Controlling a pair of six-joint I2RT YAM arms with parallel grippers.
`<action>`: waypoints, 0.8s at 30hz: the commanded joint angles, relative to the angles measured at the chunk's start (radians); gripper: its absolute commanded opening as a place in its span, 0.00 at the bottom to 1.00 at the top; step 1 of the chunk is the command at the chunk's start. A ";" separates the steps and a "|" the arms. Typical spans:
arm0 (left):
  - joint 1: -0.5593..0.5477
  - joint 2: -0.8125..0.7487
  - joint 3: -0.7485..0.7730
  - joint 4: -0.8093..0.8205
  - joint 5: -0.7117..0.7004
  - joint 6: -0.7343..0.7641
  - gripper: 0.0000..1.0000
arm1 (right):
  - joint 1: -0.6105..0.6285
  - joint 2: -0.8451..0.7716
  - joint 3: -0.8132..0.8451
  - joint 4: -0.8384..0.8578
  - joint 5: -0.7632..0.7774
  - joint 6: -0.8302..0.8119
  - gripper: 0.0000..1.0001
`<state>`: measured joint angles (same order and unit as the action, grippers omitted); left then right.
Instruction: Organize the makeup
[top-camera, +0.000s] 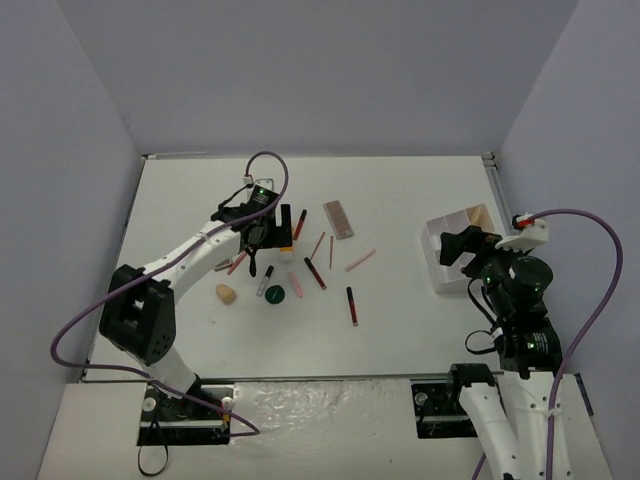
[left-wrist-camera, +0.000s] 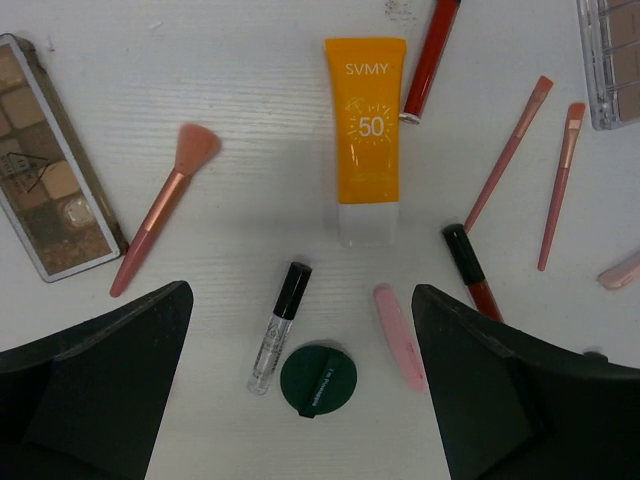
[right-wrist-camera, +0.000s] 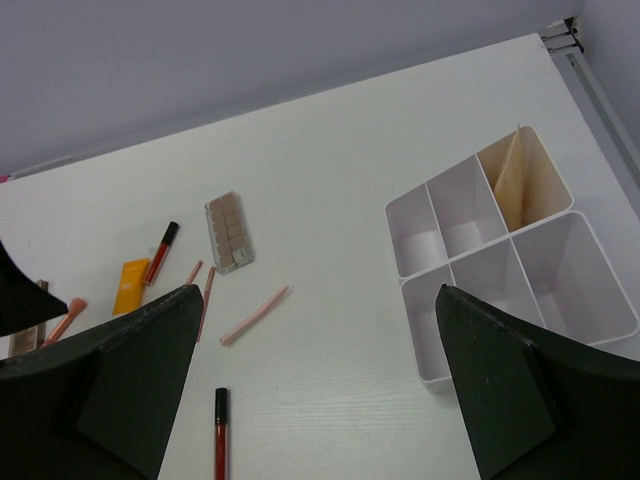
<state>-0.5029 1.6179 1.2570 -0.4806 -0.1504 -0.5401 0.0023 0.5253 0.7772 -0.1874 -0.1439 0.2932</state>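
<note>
The makeup lies loose on the white table. In the left wrist view, my open left gripper (left-wrist-camera: 300, 292) hovers over a clear gloss tube (left-wrist-camera: 279, 326), a dark-green disc (left-wrist-camera: 318, 380) and a pink stick (left-wrist-camera: 400, 336). Beyond them are the orange tube (left-wrist-camera: 366, 130), a brush (left-wrist-camera: 163, 208), a brown palette (left-wrist-camera: 50, 172), a dark-red stick (left-wrist-camera: 470, 270) and two pink pencils (left-wrist-camera: 508, 150). From above, the left gripper (top-camera: 257, 250) is beside the beige sponge (top-camera: 226, 293). My right gripper (top-camera: 462, 250) is open and empty over the white tray (top-camera: 436, 262).
The tray (right-wrist-camera: 393, 240) has six compartments, and one far compartment holds a beige item (right-wrist-camera: 515, 185). A second palette (right-wrist-camera: 228, 232), a pink pencil (right-wrist-camera: 254, 315) and a red stick (right-wrist-camera: 220, 430) lie between the arms. Grey walls enclose the table on three sides.
</note>
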 joint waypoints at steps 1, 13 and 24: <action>-0.009 0.082 0.120 0.054 -0.006 -0.037 0.89 | 0.028 -0.016 -0.007 0.057 0.021 0.015 1.00; -0.015 0.288 0.214 0.045 0.029 -0.040 0.81 | 0.060 -0.046 -0.027 0.054 0.047 0.002 1.00; -0.020 0.384 0.263 0.008 0.030 -0.018 0.66 | 0.074 -0.057 -0.036 0.050 0.056 -0.002 1.00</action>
<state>-0.5167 2.0197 1.4607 -0.4701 -0.1230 -0.5575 0.0668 0.4728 0.7404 -0.1973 -0.1085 0.2943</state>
